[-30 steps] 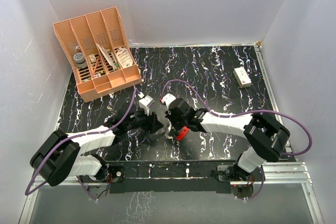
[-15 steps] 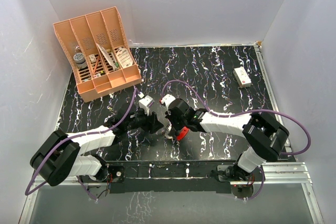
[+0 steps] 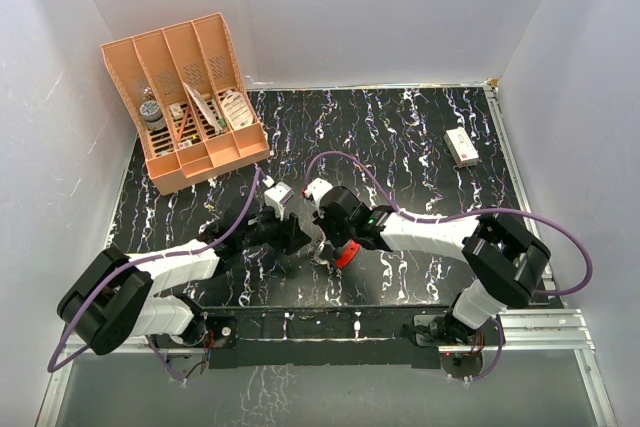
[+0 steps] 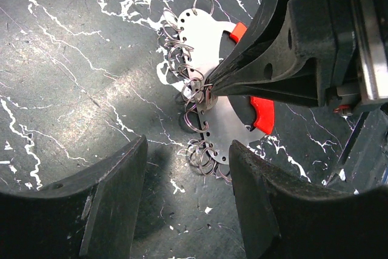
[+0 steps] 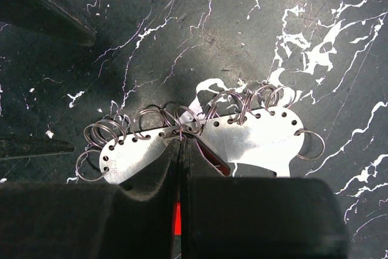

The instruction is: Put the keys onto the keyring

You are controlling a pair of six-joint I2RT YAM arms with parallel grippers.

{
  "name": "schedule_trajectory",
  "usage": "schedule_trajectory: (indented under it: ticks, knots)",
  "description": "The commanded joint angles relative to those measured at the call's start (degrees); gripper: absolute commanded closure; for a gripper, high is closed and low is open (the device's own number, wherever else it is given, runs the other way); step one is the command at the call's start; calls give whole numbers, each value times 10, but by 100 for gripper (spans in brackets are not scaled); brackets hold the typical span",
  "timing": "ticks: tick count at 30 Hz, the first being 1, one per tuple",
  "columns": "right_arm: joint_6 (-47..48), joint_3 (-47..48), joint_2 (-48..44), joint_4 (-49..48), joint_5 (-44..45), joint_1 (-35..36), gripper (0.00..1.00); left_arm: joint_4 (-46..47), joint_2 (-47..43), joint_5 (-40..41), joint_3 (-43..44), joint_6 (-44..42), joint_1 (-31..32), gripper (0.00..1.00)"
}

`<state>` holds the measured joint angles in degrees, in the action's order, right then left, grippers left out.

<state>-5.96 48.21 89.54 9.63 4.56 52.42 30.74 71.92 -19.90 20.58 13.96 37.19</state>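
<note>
The keyring (image 4: pixel 206 37) is a flat pale oval plate with a red crescent (image 4: pixel 262 112). Holes run along its edge, and several wire rings (image 4: pixel 182 59) hang through them. It lies on the black marbled table (image 3: pixel 400 127), between the two arms. My right gripper (image 5: pixel 182 139) hovers over the keyring (image 5: pixel 260 141), shut, its tips pinching a tiny piece, the keys (image 4: pixel 209 93), against the holed edge. My left gripper (image 4: pixel 188 168) stands open just short of the plate's end, its fingers (image 4: pixel 115 192) touching nothing. In the top view the left gripper (image 3: pixel 296 236) and the right gripper (image 3: pixel 322 245) nearly meet over the keyring (image 3: pixel 346 256).
An orange desk organiser (image 3: pixel 190 97) with small items in it stands at the back left. A small white box with a red mark (image 3: pixel 461 147) lies at the back right. White walls close in the table on three sides.
</note>
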Motion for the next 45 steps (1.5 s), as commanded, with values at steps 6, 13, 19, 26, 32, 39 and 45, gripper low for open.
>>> schedule_trajectory:
  ticks: [6, 13, 19, 26, 32, 39, 45]
  knots:
    - [16, 33, 11, -16, -1, -1, 100, -13, -28, 9, -5, -6, -4, 45]
    - [23, 31, 11, -13, -4, -1, 100, -13, -30, 11, -8, -7, -4, 45]
    - [35, 28, 6, -13, -8, -1, 100, -11, -28, 11, -9, -7, -3, 45]
    - [50, 23, 0, -22, -16, -1, 100, -9, -26, 12, -10, -6, -4, 46]
    - [58, 24, 0, -28, -25, -1, 100, -8, -23, 12, -10, -6, -3, 45]
    - [65, 24, 0, -29, -26, 0, 100, -5, -20, 12, -12, -5, -3, 46]
    - [68, 27, -1, -31, -23, 3, 100, -6, -23, 13, -16, -3, -3, 46]
